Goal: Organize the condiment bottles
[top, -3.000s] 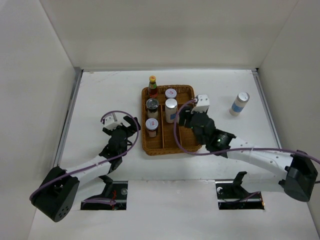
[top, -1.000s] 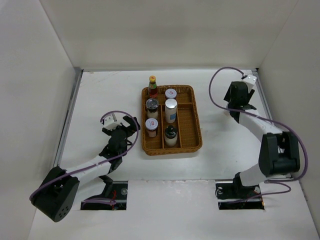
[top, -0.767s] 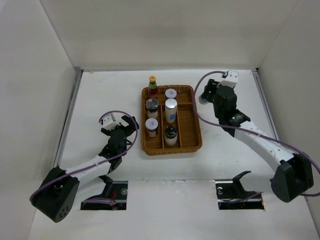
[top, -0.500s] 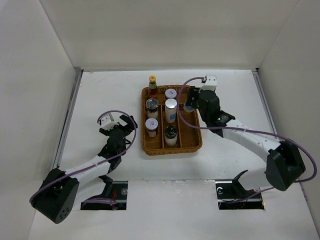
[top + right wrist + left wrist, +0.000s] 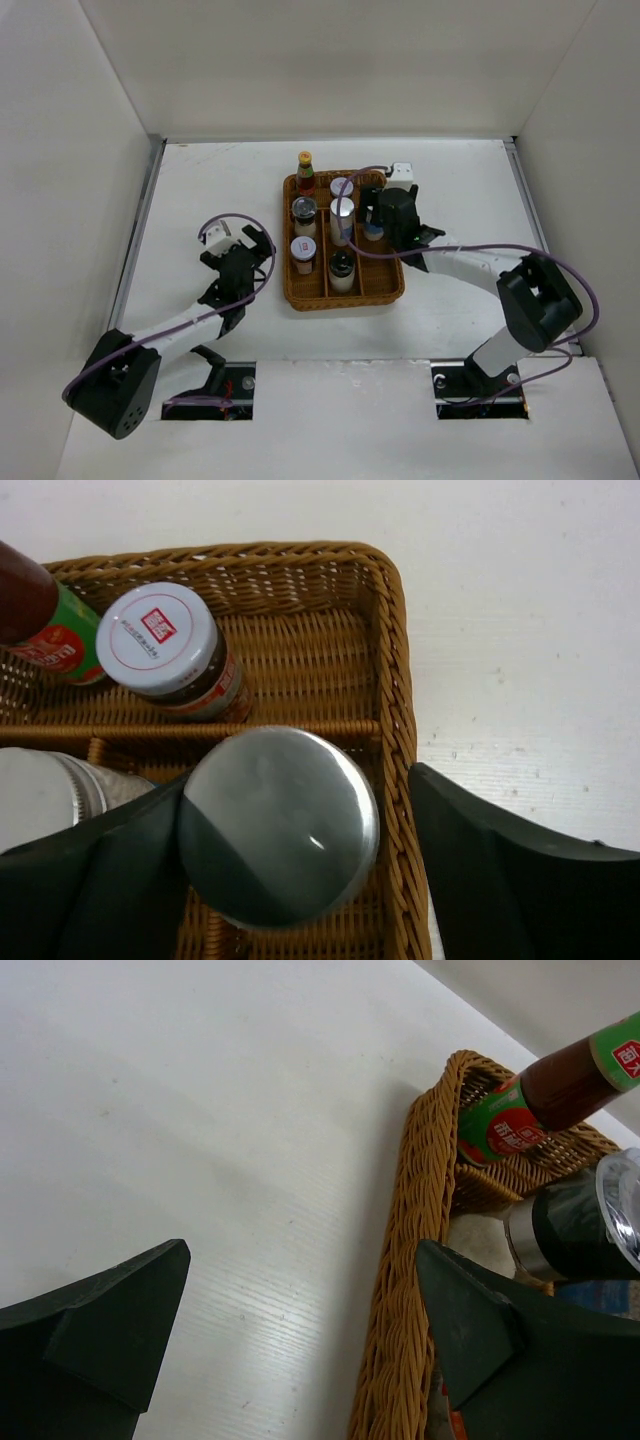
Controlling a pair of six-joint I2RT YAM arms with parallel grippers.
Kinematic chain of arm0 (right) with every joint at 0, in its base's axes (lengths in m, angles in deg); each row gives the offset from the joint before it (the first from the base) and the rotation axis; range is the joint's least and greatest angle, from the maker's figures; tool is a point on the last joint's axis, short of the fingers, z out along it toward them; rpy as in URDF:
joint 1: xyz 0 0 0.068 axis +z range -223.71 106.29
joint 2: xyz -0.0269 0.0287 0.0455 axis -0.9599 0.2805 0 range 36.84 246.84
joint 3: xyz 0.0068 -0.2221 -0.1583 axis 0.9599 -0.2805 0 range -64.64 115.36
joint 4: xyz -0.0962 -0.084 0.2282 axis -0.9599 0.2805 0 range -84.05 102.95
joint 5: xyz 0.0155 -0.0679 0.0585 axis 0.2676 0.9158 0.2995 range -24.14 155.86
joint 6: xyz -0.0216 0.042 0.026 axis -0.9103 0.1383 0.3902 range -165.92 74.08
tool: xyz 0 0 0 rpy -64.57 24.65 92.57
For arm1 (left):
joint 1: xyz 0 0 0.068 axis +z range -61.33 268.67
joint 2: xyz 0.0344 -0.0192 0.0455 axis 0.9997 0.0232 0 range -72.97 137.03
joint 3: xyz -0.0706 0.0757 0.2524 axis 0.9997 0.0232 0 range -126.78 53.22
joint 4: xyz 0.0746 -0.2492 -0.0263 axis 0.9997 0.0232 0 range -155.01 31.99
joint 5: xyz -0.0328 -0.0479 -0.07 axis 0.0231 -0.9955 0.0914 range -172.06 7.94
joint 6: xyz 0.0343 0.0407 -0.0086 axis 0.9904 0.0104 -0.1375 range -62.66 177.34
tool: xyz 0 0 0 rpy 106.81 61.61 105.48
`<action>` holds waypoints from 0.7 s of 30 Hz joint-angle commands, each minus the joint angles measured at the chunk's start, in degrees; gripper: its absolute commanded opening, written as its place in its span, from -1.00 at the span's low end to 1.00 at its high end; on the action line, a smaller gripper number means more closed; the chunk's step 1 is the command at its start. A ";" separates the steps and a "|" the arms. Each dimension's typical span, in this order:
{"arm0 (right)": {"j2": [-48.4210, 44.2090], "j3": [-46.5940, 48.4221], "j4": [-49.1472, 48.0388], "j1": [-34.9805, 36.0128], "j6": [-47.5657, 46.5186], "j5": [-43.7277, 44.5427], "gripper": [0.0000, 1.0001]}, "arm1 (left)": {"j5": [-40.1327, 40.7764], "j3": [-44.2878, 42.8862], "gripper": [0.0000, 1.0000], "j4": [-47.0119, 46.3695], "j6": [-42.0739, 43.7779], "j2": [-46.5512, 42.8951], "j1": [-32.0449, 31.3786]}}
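The wicker tray (image 5: 345,302) holds the red sauce bottle (image 5: 305,170), a white-lidded spice jar (image 5: 342,187), a dark-lidded jar (image 5: 304,211), another spice jar (image 5: 304,253), a tall white cylinder (image 5: 343,218) and the squat black bottle (image 5: 342,270). My right gripper (image 5: 378,212) is over the tray's right compartment. In the right wrist view the second white cylinder's silver cap (image 5: 278,825) sits between its spread fingers (image 5: 300,780), against the left one. The right finger (image 5: 500,870) stands apart from it. My left gripper (image 5: 245,250) is open and empty, left of the tray.
White walls close in the table on the left, back and right. In the left wrist view the tray's rim (image 5: 410,1260) lies just inside my right fingertip, with the red sauce bottle (image 5: 540,1100) and the dark-lidded jar (image 5: 575,1225) behind it.
My right arm brought the white cylinder from the far right of the table to the tray's right compartment, and its fingers now stand spread. The left arm has barely moved.
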 commanded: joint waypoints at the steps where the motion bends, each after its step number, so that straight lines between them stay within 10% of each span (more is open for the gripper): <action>1: -2.82 0.36 -6.31 0.79 -0.06 1.74 0.87 | 2.10 -4.83 1.00 6.44 -2.80 0.27 0.58; 21: -37.28 -34.70 -12.54 -3.68 22.18 14.84 1.00 | -0.36 -16.87 1.00 19.73 -3.34 0.97 3.13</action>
